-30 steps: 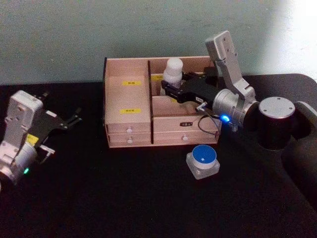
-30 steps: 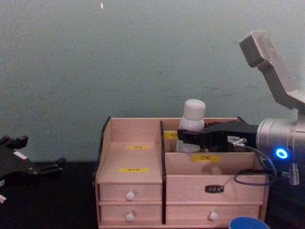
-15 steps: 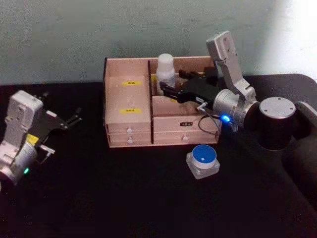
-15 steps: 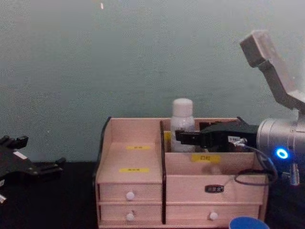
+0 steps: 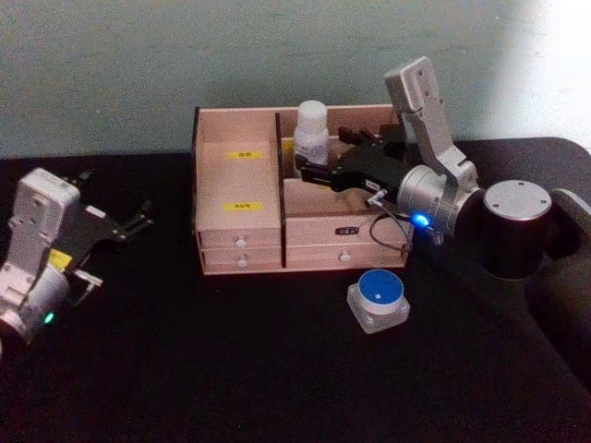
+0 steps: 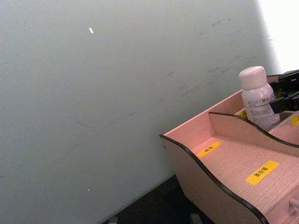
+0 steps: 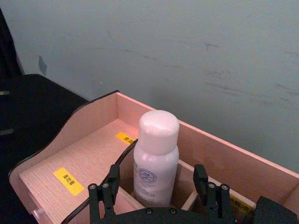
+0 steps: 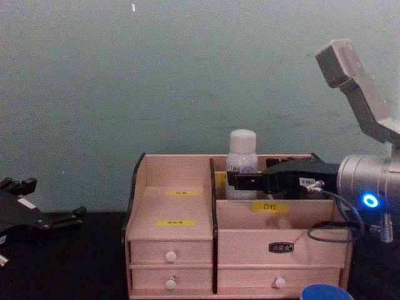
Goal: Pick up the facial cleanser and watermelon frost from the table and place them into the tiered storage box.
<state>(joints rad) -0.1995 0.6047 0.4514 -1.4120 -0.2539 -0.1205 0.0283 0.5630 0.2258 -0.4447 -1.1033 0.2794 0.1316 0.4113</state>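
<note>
Facial cleanser point(image 5: 311, 129) stands upright in the tiered storage box's point(image 5: 235, 235) rear compartment, between the right gripper's point(image 7: 155, 189) wide-spread fingers, touching neither. Watermelon frost point(image 5: 379, 297) sits near the box's front right corner, nearer that arm; the left gripper point(image 5: 125, 226) idles by the table's left edge.

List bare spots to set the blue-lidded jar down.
Free: both yellow-labelled left tiers of the light wooden tiered storage box; black table between the box front, the round blue-lidded jar and the parked left gripper. Crowded: rear right compartment, where the open right gripper flanks the white round-capped bottle.
</note>
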